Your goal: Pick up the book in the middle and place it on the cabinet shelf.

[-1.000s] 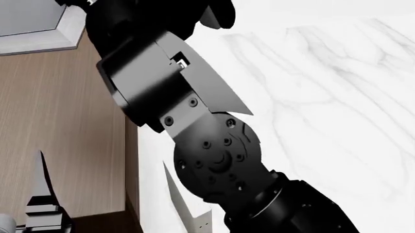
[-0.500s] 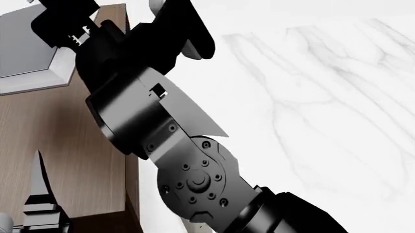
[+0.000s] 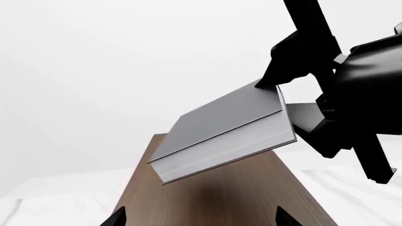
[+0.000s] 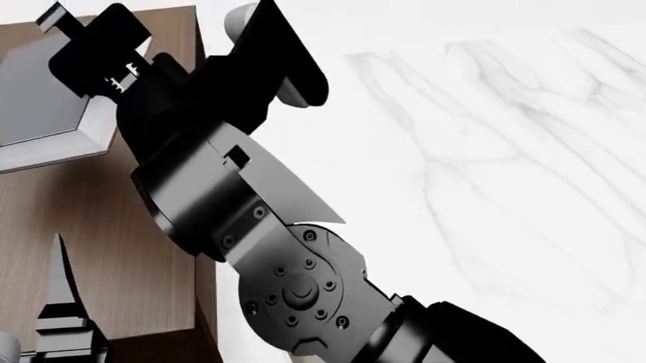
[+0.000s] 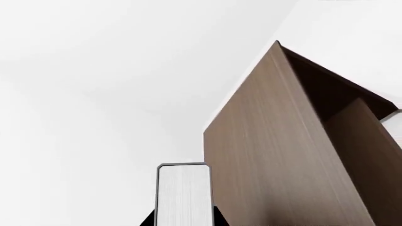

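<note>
The dark grey book (image 4: 35, 98) with white page edges is held tilted, above the cabinet shelf's flat brown top (image 4: 111, 249). My right gripper (image 4: 96, 57) is shut on the book's edge. In the left wrist view the book (image 3: 220, 127) hangs clear above the cabinet top (image 3: 220, 202), with my right gripper (image 3: 285, 101) clamping its far corner. In the right wrist view the book's page edge (image 5: 182, 193) sits between my right gripper's (image 5: 183, 221) jaws, beside the cabinet (image 5: 270, 155). My left gripper (image 3: 197, 222) is open and empty, low over the cabinet top; it also shows in the head view (image 4: 56, 302).
My right arm (image 4: 293, 287) crosses the middle of the head view and hides much of the scene. A white marbled surface (image 4: 504, 151) lies to the right of the cabinet. The cabinet's dark side and inner shelf (image 5: 351, 117) show in the right wrist view.
My right arm has swung down and leftward in the head view, bringing the book further over the cabinet top. The left gripper has stayed in place.
</note>
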{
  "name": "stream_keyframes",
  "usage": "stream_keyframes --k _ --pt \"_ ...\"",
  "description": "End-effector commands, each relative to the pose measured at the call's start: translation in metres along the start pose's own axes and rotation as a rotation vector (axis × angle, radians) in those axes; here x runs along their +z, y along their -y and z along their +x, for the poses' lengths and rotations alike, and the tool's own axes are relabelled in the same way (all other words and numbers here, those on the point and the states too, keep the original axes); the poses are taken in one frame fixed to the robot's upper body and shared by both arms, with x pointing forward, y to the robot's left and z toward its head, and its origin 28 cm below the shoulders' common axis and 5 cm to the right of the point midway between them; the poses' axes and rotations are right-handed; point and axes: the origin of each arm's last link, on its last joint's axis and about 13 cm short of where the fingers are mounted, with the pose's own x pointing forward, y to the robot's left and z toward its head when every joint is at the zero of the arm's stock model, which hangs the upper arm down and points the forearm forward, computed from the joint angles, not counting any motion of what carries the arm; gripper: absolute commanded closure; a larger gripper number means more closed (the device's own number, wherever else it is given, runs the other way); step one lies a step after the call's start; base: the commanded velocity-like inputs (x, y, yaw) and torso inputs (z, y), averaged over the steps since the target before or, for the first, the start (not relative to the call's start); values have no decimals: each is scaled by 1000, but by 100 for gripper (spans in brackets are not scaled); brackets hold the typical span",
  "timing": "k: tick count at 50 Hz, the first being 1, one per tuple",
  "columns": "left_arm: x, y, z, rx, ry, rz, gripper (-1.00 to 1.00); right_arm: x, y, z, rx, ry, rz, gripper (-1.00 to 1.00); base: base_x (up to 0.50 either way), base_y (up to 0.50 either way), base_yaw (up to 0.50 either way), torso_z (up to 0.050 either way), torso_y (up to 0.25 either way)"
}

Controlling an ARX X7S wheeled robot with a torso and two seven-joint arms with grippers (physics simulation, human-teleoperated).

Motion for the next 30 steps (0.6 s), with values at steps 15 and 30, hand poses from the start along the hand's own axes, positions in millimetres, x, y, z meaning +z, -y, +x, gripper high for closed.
stream_keyframes --k 15,30 --pt "4 0 1 -34 28 -75 -100 0 0 2 43 41 -64 100 0 0 0 0 1" --pt "5 0 1 -31 30 -76 -100 -4 8 3 18 27 -81 100 0 0 0 0 1"
